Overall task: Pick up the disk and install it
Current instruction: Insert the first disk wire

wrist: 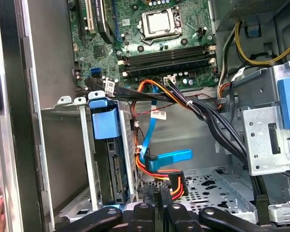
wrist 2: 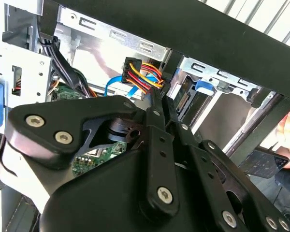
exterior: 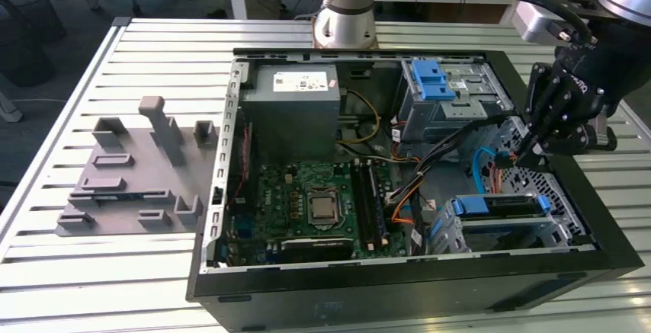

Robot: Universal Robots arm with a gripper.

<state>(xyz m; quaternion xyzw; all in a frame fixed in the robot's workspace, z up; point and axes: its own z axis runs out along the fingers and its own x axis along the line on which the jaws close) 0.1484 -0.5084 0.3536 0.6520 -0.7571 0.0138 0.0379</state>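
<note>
The disk (exterior: 495,206) is seen seated upright in the metal drive cage (exterior: 508,234) at the front corner of the open computer case (exterior: 407,287), its blue carrier frame on top. In the exterior view, the gripper (exterior: 531,155) is positioned above it, at about one o'clock from the disk and apart from it. Its fingers appear drawn narrowly together beside a bundle of coloured cables (wrist: 159,169); a cable connector is held.
</note>
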